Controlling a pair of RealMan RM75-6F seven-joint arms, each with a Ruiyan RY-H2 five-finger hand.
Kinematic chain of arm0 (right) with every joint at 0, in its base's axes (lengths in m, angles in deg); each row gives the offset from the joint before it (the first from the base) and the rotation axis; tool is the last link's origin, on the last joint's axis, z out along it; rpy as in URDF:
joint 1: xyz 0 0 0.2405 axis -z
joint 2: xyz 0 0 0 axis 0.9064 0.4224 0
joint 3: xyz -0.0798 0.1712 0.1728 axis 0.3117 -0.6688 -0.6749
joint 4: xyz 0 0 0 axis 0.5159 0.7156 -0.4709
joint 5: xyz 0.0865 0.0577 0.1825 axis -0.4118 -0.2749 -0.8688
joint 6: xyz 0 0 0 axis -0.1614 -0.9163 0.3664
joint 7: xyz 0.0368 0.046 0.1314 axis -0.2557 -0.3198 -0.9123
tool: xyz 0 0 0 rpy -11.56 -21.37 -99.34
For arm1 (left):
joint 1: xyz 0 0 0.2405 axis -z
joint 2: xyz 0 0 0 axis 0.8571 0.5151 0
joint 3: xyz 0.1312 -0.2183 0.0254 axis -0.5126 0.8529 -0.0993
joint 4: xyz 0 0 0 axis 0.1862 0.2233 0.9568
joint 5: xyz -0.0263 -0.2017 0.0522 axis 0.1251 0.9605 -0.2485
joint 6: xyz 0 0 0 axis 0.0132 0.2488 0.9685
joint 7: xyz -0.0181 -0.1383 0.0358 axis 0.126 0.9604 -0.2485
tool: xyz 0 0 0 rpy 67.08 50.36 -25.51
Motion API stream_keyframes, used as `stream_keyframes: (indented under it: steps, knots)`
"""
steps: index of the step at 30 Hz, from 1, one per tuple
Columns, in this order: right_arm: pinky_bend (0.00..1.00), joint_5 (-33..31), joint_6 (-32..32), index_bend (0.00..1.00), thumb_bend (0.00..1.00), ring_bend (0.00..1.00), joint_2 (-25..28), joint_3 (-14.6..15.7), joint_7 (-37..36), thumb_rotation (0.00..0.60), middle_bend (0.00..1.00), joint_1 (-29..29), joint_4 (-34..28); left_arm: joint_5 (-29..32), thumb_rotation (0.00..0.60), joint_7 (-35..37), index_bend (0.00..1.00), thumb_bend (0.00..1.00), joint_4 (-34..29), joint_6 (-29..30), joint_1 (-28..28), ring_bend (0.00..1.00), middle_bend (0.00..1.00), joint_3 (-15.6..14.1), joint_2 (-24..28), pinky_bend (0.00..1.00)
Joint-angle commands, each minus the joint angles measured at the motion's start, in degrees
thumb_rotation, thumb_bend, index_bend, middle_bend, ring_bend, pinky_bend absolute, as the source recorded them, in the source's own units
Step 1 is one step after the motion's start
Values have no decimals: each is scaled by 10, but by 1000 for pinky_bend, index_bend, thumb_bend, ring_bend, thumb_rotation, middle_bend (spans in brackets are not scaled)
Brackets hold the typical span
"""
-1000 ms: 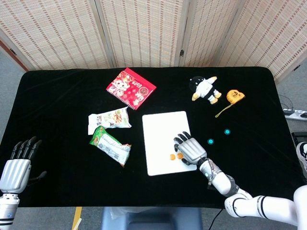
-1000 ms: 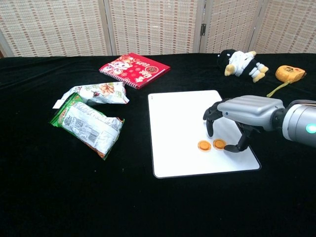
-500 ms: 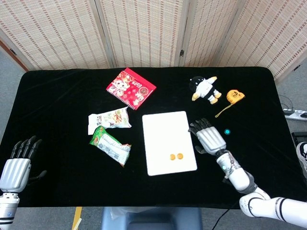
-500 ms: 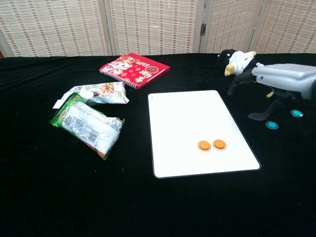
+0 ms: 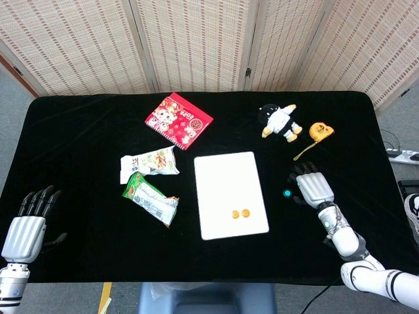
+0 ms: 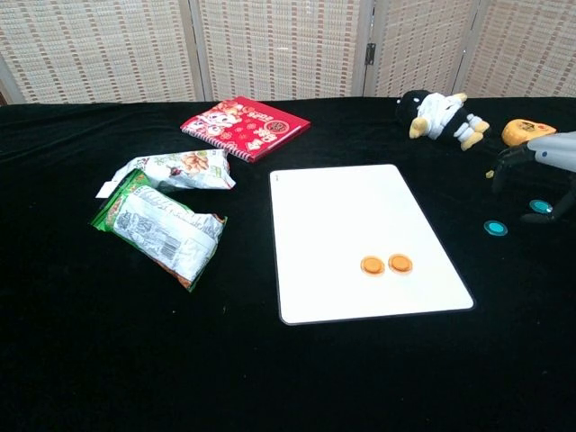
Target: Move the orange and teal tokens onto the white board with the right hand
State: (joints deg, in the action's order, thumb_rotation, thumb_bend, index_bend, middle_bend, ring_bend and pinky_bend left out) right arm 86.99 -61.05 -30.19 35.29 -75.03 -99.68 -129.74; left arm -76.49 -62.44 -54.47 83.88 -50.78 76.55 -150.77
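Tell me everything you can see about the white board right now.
The white board is a thin, flat, smooth rectangle with rounded corners, lying flat near the middle of the black table, long side running away from the robot. Two orange tokens lie side by side on its near right part. Nothing else rests on it; no hand touches it. The snack packets lie apart to its left.

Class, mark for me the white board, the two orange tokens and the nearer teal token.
white board (image 6: 342, 207), chest view: bare upper middle of its surface.
orange tokens (image 6: 372, 265), chest view: centre of the left one.
teal token (image 6: 494, 228), chest view: centre of the disc beside the board.
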Motion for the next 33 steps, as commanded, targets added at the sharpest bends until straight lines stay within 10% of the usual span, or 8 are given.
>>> stream_keyframes:
  steps: [1, 33]
  knots:
    - [0, -2, 16, 372, 373, 84, -24, 4, -6, 600, 173, -1, 32, 0, 600, -1, 0, 224, -2, 0, 0, 48, 15, 0, 1, 0]
    - [0, -13, 38, 435, 373, 89, -81, -12, 14, 600, 185, -9, 99, 6, 600, 8, 0, 225, 8, 1, -4, 48, 14, 0, 0, 0]
